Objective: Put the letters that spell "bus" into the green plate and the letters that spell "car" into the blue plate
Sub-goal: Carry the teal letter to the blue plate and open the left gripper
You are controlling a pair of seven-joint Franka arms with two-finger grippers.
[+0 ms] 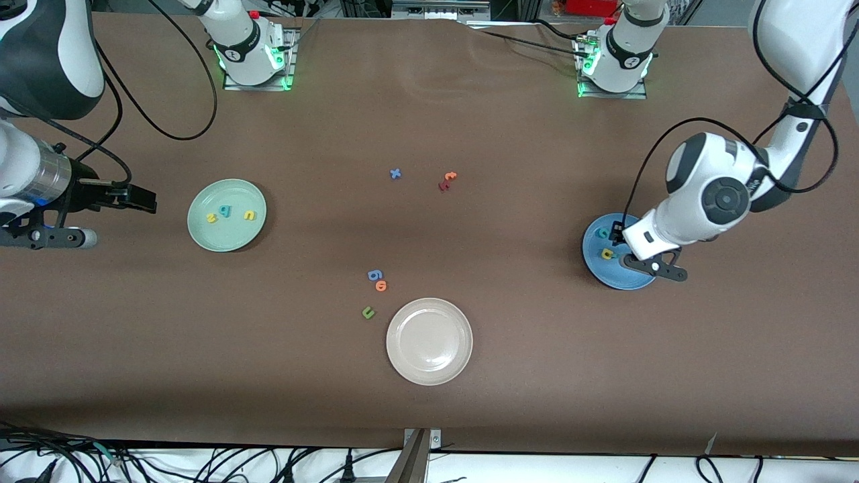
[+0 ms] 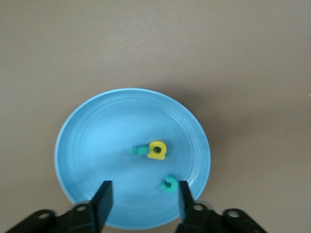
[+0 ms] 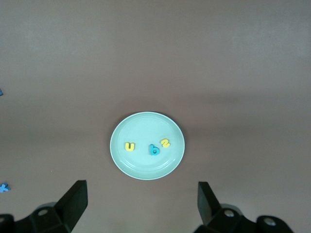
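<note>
Toward the left arm's end of the table, the front view shows the blue plate (image 1: 614,274) under the left tool (image 1: 621,247), with small foam letters on it. The green plate (image 1: 227,215) sits toward the right arm's end, holding three letters; the right tool (image 1: 137,198) waits beside it, high over the table. A beige plate (image 1: 429,341) lies nearer the camera, with stray letters (image 1: 376,282) beside it.

From the left wrist, the left tool's fingers (image 2: 102,200) stand parted and empty above the plate's glossy, ridged surface; a yellow a (image 2: 157,150) overlaps a teal r (image 2: 138,150), and a teal c (image 2: 169,184) lies apart.

From the right wrist, the right tool stands wide, released, over the yellow u (image 3: 129,146), teal b (image 3: 154,149) and yellow s (image 3: 165,142).

These letters look light, soft and squashy; I judge they pinch best across their flat edges.
</note>
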